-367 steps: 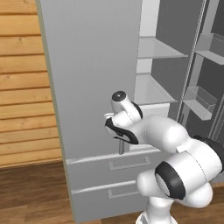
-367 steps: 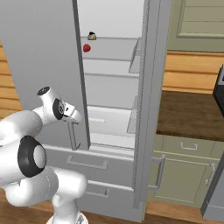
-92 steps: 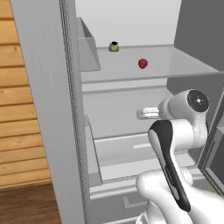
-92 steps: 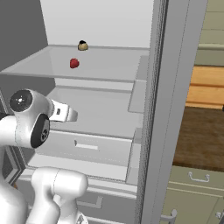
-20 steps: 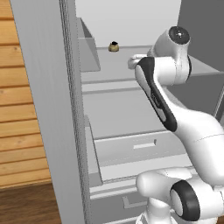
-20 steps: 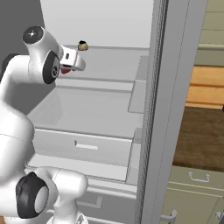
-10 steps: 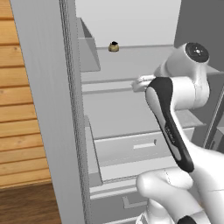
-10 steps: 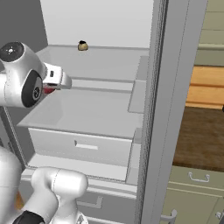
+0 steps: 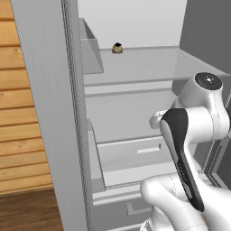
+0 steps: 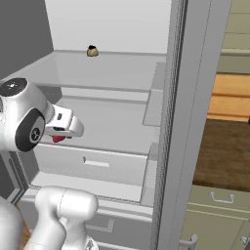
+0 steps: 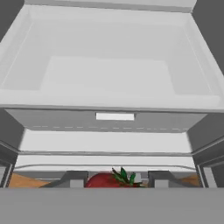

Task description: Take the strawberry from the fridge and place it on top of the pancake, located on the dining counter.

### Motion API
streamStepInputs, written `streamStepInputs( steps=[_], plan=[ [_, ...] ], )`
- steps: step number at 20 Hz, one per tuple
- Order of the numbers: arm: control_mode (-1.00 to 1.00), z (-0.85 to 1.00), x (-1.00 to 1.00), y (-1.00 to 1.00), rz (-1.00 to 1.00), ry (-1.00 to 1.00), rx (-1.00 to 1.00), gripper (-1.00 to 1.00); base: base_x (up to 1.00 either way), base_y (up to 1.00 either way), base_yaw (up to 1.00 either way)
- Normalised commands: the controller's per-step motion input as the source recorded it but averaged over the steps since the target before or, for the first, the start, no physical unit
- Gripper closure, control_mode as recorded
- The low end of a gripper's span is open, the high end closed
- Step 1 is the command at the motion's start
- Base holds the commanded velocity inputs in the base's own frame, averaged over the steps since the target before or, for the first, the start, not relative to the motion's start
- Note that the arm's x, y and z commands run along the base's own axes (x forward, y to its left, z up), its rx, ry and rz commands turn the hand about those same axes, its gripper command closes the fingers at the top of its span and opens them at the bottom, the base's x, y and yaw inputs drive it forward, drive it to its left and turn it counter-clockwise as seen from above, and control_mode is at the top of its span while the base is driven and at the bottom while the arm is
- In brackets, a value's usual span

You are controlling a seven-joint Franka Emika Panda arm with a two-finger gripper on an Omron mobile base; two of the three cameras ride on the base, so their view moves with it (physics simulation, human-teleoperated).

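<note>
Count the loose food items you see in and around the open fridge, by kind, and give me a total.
Strawberry, between the gripper fingers: 1
Small brown-and-cream jar, on the upper shelf: 1
Total: 2
</note>
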Motion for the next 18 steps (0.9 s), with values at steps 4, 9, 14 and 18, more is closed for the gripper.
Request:
streamStepInputs(
  steps=[4,9,14,18],
  plan=[
    [-1.0,-0.7,-0.03,-0.2,-0.01,0.04,0.03,1.0,0.0,0.0,0.0],
    [-1.0,-0.49,-0.02,0.0,0.0,0.0,0.0,1.0,0.0,0.0,0.0],
    [-1.0,-0.03,0.0,0.0,0.0,0.01,0.0,1.0,0.0,0.0,0.0],
    [-1.0,0.0,0.0,0.0,0.0,0.0,0.0,1.0,0.0,0.0,0.0]
  ],
)
